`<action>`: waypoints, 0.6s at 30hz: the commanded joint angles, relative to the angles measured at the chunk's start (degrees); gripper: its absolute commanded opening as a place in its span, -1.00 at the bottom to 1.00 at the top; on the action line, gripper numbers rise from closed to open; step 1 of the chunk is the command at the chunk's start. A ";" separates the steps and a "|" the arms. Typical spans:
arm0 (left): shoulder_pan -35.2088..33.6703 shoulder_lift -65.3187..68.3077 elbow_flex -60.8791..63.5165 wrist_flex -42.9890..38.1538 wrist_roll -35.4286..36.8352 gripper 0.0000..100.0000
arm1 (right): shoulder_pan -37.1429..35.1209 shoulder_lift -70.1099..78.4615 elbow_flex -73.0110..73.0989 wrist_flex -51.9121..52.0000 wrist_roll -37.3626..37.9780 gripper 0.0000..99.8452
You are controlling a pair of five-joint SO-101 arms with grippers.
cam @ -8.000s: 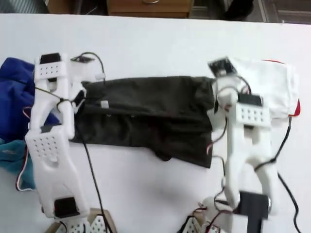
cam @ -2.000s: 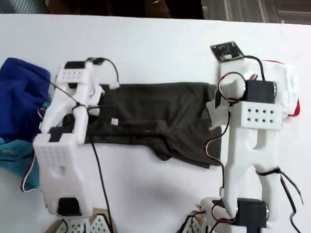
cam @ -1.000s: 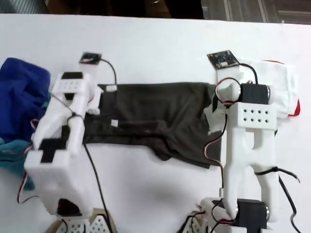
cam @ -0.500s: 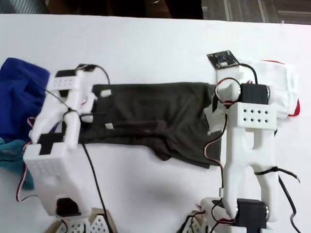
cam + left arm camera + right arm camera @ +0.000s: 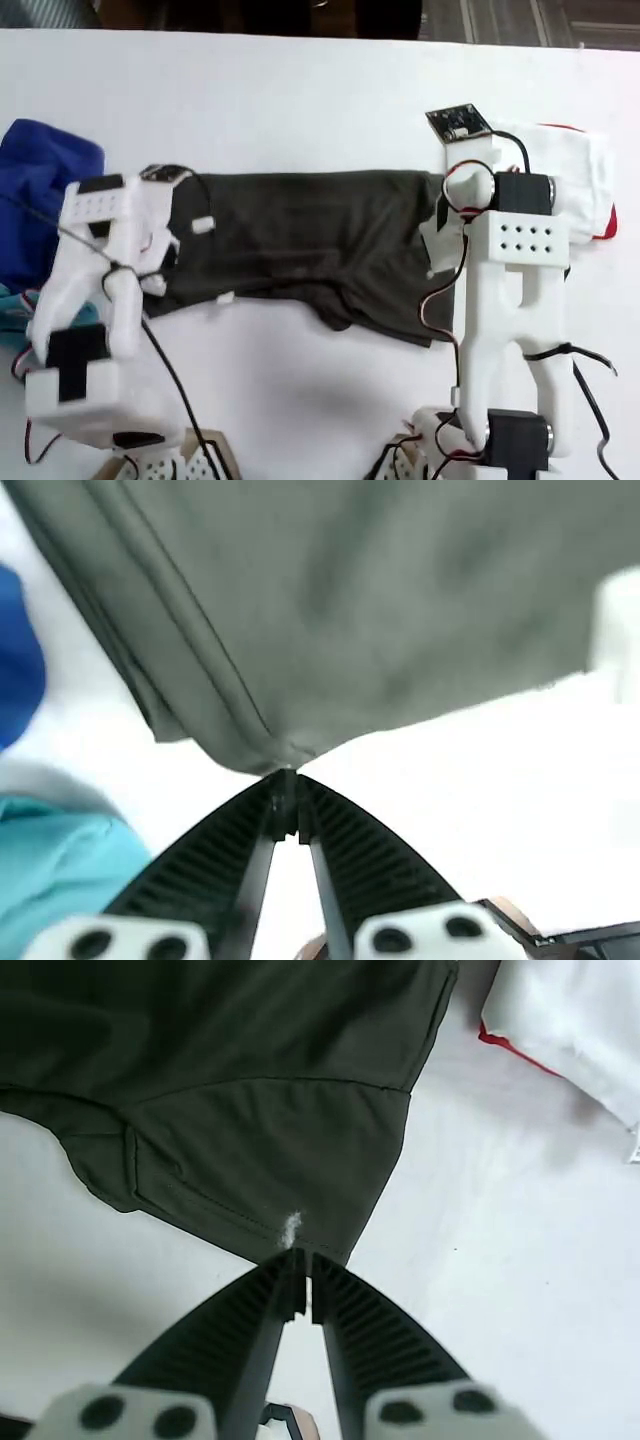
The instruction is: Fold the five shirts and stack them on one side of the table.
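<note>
A dark olive shirt lies spread across the middle of the white table. My left gripper is shut on the shirt's left edge, and the cloth rises to a pinched point at the tips. In the high view the left gripper sits at the shirt's left end. My right gripper is shut on the hem of the shirt at its right end, and in the high view that gripper is beside the right edge.
A blue shirt is bunched at the far left with a teal one in front of it. A folded white shirt lies on a red one at the far right. Bare table stretches along the back.
My left arm has drawn back toward the front left, pulling the shirt's left edge with it. The right arm has stayed put.
</note>
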State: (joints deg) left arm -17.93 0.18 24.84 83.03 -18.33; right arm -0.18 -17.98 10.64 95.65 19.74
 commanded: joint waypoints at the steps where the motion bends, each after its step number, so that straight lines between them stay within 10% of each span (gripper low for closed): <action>1: -0.09 -10.37 -0.22 -0.79 0.70 -0.95 | 0.40 -3.03 -0.26 -0.92 0.09 -0.96; 18: 0.79 1.67 5.05 -17.76 4.48 -0.95 | 0.48 -3.03 -0.44 -0.84 0.09 -0.96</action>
State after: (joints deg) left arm -17.49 0.26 31.43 67.65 -14.20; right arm -0.18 -17.98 10.64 95.65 19.82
